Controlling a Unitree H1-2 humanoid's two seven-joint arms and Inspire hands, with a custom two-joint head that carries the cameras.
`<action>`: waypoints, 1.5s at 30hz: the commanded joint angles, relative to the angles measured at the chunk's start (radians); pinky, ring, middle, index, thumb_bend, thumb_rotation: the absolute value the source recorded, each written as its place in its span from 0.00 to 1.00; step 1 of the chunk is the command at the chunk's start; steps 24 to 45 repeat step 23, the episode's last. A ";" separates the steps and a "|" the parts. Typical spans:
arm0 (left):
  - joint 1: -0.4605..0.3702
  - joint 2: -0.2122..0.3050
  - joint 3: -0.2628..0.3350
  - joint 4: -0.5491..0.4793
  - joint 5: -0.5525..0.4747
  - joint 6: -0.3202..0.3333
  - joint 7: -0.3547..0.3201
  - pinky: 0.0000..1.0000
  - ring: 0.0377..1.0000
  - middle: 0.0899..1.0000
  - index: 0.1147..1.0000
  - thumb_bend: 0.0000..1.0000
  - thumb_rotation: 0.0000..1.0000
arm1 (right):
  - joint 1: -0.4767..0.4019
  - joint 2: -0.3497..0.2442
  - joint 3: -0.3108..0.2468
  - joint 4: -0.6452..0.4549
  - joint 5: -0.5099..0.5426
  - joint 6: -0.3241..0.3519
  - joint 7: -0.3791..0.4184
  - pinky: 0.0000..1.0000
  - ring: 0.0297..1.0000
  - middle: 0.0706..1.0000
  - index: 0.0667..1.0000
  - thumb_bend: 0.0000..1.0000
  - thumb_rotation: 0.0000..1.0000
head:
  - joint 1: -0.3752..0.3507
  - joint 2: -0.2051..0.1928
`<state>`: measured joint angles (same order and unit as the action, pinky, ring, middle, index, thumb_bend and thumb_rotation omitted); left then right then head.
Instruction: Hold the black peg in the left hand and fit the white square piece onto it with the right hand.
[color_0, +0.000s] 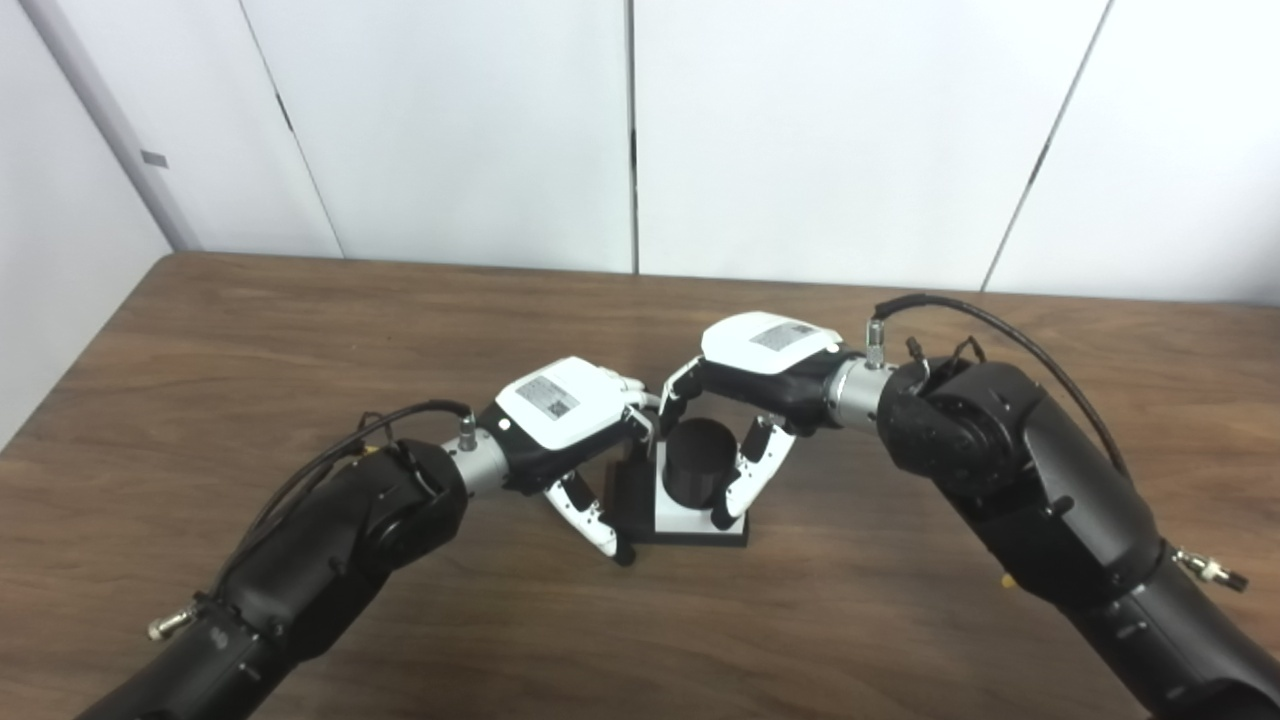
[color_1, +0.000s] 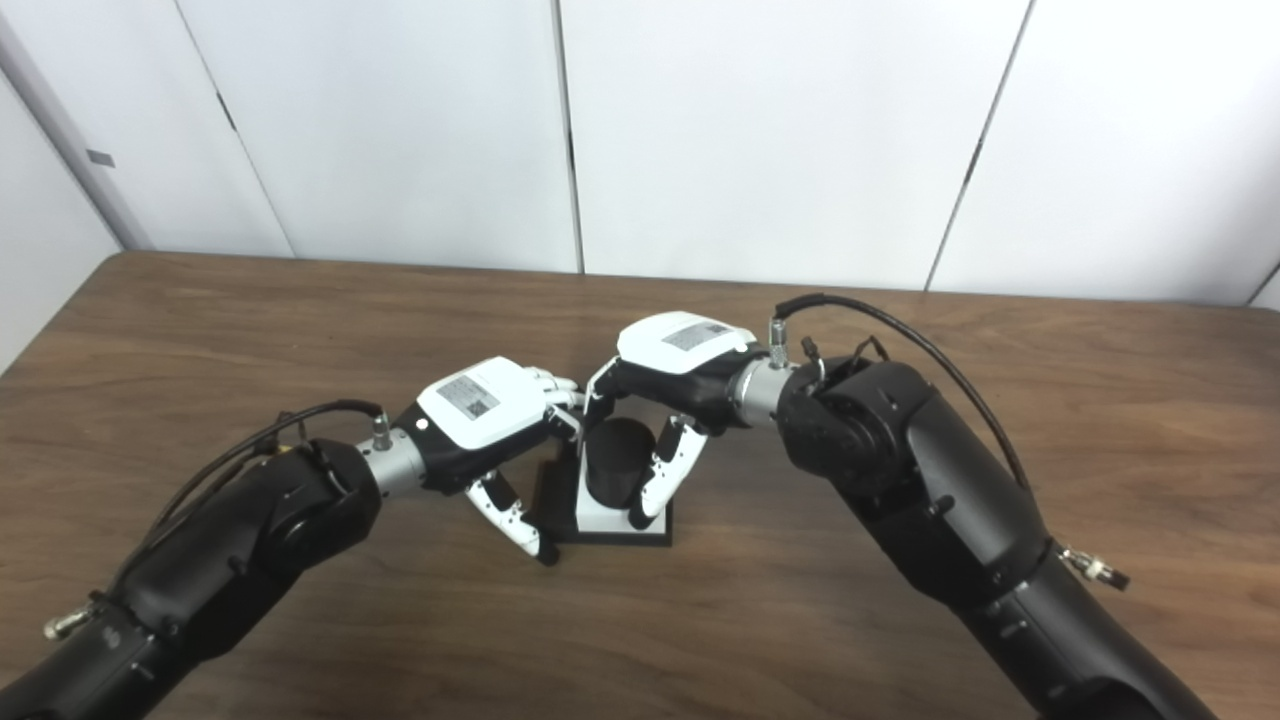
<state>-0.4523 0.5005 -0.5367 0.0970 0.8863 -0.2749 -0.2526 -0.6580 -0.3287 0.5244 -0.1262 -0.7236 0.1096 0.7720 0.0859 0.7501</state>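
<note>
Black peg (color_0: 698, 462) is standing upright mid-counter (color_0: 300, 330), w/ white square piece (color_0: 690, 520) sitting around its base on black plate; right hand (color_0: 765, 375) is grasping the peg; left hand (color_0: 560, 410) is gripping assembly's left edge.

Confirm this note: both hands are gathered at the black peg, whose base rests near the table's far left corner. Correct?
Not quite. Both hands, left hand and right hand, are at the black peg, but its base rests mid-table, as the left eye view shows.
</note>
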 joint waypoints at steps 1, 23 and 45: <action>0.026 -0.006 -0.025 0.027 0.030 -0.001 -0.026 0.87 0.87 0.84 0.42 0.52 0.07 | -0.036 0.000 -0.020 -0.017 0.002 -0.009 -0.021 0.87 0.79 0.73 0.64 0.87 0.33 | 0.000 0.002; 0.036 -0.008 -0.020 0.032 0.043 -0.012 -0.015 0.86 0.87 0.83 0.42 0.53 0.07 | 0.000 -0.061 -0.176 -0.051 0.052 -0.001 -0.091 0.83 0.80 0.76 0.73 0.86 0.22 | -0.017 -0.005; 0.036 -0.008 -0.020 0.032 0.043 -0.012 -0.015 0.86 0.87 0.83 0.42 0.53 0.07 | 0.000 -0.061 -0.176 -0.051 0.052 -0.001 -0.091 0.83 0.80 0.76 0.73 0.86 0.22 | -0.017 -0.005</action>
